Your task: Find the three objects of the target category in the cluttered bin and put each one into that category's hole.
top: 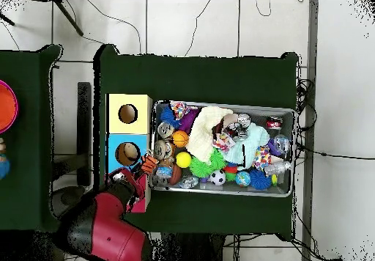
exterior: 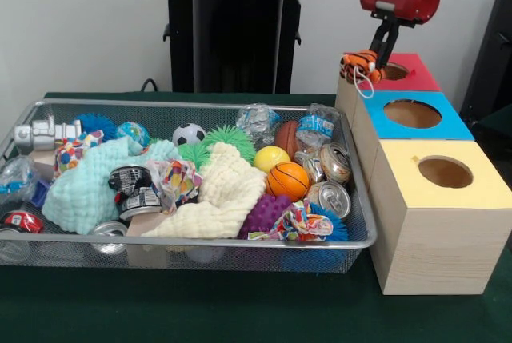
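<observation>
An orange tiger-striped toy with a white cord hangs from my gripper's fingers above the left rim of the red box, beside its round hole. My gripper hangs over that hole, holding the toy. In the overhead view the toy hangs by the bin's corner, with the gripper just beside it and the arm covering most of the red box. A knotted colourful rope toy lies at the bin's near right.
The wire bin holds cloths, cans, a basketball, a yellow ball, a soccer ball, spiky balls and bottles. A blue box and a yellow box stand in line with the red one.
</observation>
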You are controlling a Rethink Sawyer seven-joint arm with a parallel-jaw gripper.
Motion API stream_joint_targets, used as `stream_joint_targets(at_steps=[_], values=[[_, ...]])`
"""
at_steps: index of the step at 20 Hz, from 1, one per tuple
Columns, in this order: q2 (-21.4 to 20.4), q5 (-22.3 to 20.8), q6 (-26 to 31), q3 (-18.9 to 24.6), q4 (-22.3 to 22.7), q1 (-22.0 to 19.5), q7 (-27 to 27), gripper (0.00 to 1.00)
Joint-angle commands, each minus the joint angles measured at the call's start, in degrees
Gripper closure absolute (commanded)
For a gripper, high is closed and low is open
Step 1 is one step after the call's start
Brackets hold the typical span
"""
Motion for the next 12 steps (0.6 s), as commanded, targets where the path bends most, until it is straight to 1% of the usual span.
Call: stream_joint_targets(at_steps=[1,3,5,10,11,12], values=[[-0.88,2.51,-3.33,6.56,7.8,0.37,16.58,1.0],[-0.21,3.4,-1.57,4.91,7.55,3.68,16.83,1.0],[-0.39,3.92,-1.43,4.61,8.24,5.99,17.11,1.0],[-1.86,3.98,-2.51,6.33,10.0,7.52,17.19,1.0],[-2.04,4.16,-2.53,6.32,10.23,7.76,17.34,1.0],[-1.56,4.86,-1.6,5.42,9.81,9.12,17.64,1.0]])
